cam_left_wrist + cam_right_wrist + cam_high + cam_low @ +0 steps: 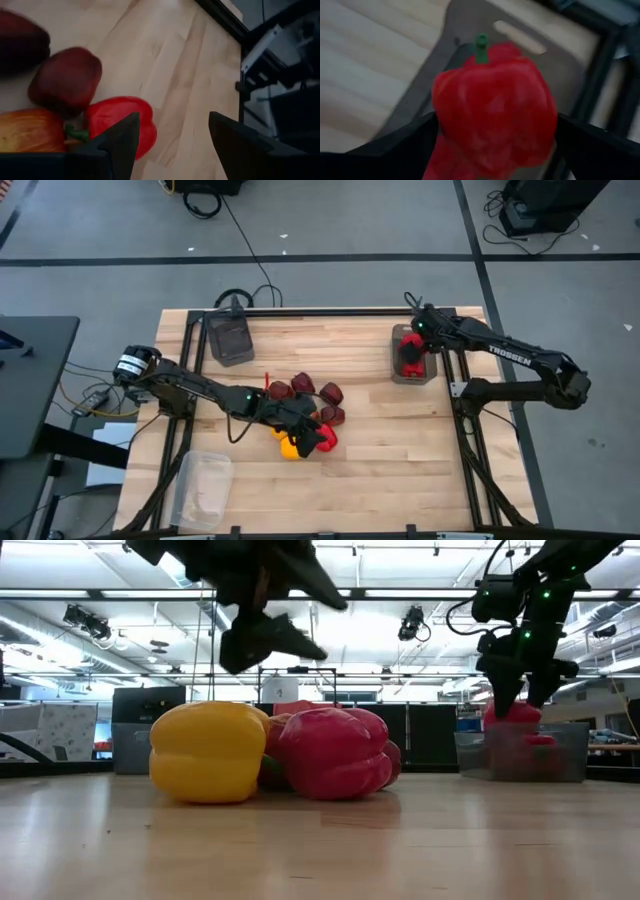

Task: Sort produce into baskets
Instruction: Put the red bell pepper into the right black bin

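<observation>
Two hands are at work. The right hand [412,345] hangs directly over the dark grey basket at the right of the worktop [412,370], letting go of a bright red pepper [495,107] between its fingers, stem pointing away from the wrist. At least one more red piece appears to lie in that basket beneath it, so the release path is straight down, with no sideways travel required.

The left hand [305,435] is released, fingers spread, and hovers just above the near edge of the central pile. In the left wrist view a bright red pepper [120,125] lies partly between the fingers, offset toward one of them, on its side with the green stem pointing at an orange-yellow piece [30,131] that it touches. A dark maroon piece [65,80] sits just behind. The left arm is clearly the nearer arm to this pile; the right arm is well apart from it.

Count of baskets: three, namely the right grey one, a second dark grey basket [230,340] at the far left, and a clear basket [203,490] at the near left, both apparently without produce. Count of the pile from above: about four maroon, one or two red, one yellow pepper [207,752], one orange-yellow; the arm hides part of it, so the total is approximate.
</observation>
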Motion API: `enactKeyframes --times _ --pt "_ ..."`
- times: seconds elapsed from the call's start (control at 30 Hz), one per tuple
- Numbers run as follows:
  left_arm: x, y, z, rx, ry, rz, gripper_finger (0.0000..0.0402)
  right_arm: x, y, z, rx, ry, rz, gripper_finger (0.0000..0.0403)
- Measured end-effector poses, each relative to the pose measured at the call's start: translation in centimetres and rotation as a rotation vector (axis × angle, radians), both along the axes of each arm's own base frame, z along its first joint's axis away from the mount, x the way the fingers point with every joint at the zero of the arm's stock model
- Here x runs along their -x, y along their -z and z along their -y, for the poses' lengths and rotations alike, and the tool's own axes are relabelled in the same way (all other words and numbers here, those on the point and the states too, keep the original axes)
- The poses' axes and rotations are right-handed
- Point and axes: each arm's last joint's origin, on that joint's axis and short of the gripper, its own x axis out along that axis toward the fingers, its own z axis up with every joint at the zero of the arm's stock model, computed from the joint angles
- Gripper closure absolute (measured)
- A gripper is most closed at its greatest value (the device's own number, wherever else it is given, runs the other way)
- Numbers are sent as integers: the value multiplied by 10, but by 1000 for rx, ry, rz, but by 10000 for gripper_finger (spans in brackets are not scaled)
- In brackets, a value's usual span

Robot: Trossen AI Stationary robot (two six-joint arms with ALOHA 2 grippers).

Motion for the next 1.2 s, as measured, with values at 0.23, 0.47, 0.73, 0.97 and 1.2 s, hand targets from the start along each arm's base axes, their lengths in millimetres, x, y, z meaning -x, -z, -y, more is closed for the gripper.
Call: enactKeyframes --times 0.23,0.47,0.73,0.97,1.2 --pt "19 -6 -2 -232 35 -86 159 -5 -16 -9 -27 -75 257 16" --pt "27 -16 -1 -400 154 -55 159 -26 -42 -31 14 -174 577 14" --pt "30 -15 5 -404 172 -69 159 -63 -47 -72 -45 -375 728 13" --pt "46 -25 9 -479 276 -182 159 -115 -40 -123 -80 -630 877 13" --pt "57 -21 10 -528 295 -293 159 -155 -9 -171 -45 -651 712 16"
